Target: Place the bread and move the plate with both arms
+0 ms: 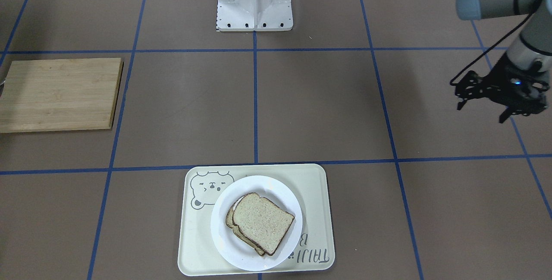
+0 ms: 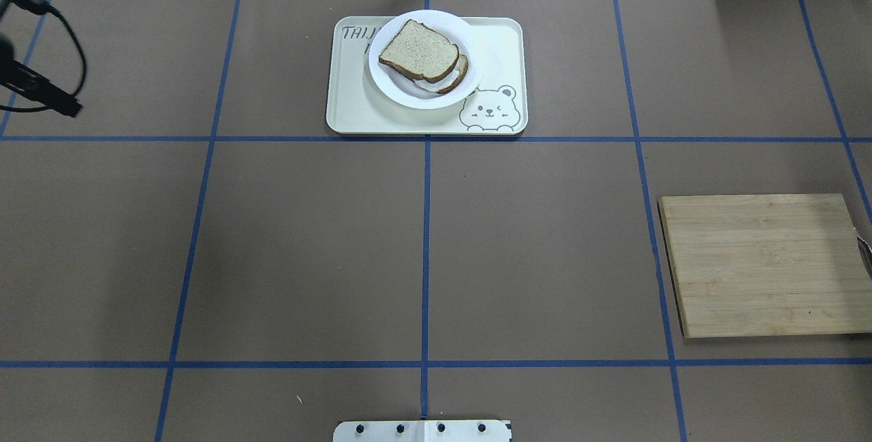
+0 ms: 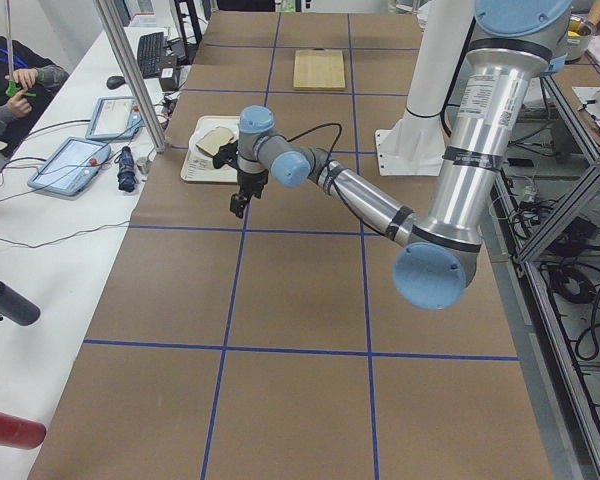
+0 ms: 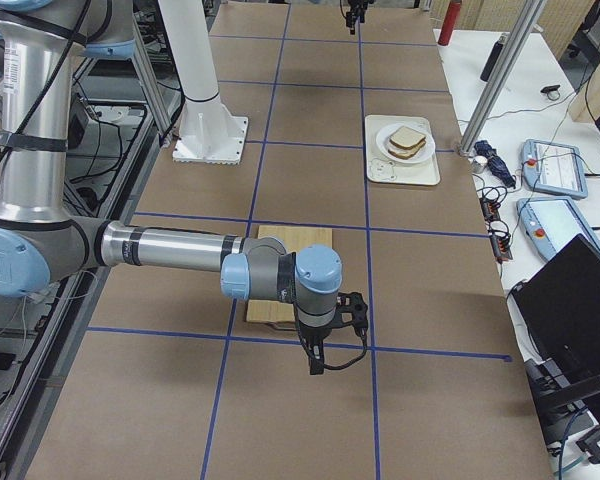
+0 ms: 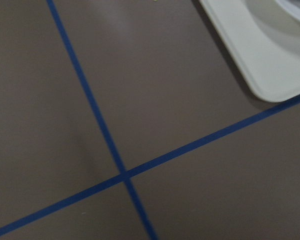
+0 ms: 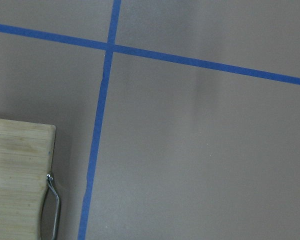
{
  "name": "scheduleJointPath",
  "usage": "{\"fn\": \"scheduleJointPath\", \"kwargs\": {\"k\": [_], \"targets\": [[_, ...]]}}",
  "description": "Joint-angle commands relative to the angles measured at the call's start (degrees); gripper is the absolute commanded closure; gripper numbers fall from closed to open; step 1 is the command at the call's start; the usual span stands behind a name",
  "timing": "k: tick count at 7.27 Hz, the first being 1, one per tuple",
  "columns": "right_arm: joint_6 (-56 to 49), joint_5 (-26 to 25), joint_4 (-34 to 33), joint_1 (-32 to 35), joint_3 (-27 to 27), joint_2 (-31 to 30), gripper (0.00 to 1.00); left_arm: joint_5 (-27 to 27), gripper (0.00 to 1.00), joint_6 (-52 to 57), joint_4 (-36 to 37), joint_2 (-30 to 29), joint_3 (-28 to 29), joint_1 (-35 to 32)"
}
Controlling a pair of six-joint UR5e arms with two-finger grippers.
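The bread (image 1: 262, 221) lay on the plate (image 1: 241, 256), stacked askew over a second slice (image 1: 230, 220) so that the lower crust showed at its left side. The plate sat on the cream tray (image 1: 317, 185) at the bottom centre of the front-facing view, crowding the tray's lower edge. The left tool (image 1: 485, 106) hung over bare bench at the right edge of that view, well apart from the tray; its jaws were spread. The right tool (image 4: 320, 362) showed only in the right side view, low in the frame beside the wooden board (image 1: 58, 94), and its jaws were spread too.

The placing looked done, so the risk probably lay in any further plate move. The glossy rim would likely give a poor pinch and could slip. If the two arms lifted unevenly, the plate would tilt and the loose top slice could slide off. A low approach might also catch the tray's lip and drag the tray along.
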Motion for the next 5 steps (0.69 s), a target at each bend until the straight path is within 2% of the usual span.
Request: {"fn": "scheduleJointPath", "kwargs": {"k": [1, 2, 3, 4, 5], "targets": [[0.0, 0.1, 0.0, 0.0, 0.0, 0.0, 0.00, -0.4, 0.02, 17.4, 13.7, 1.7, 0.7, -10.6], [0.0, 0.1, 0.0, 0.0, -0.3, 0.0, 0.00, -1.5, 0.02, 18.0, 13.6, 4.7, 3.5, -16.0], [0.0, 0.1, 0.0, 0.0, -0.4, 0.0, 0.00, -2.9, 0.02, 18.0, 13.2, 7.4, 5.3, -18.5], [0.0, 0.1, 0.0, 0.0, -0.4, 0.0, 0.00, -3.1, 0.02, 18.1, 13.1, 8.6, 5.4, -20.2], [0.0, 0.2, 0.0, 0.0, -0.4, 0.0, 0.00, -6.1, 0.02, 17.9, 11.7, 11.1, 4.8, -21.7]]}}
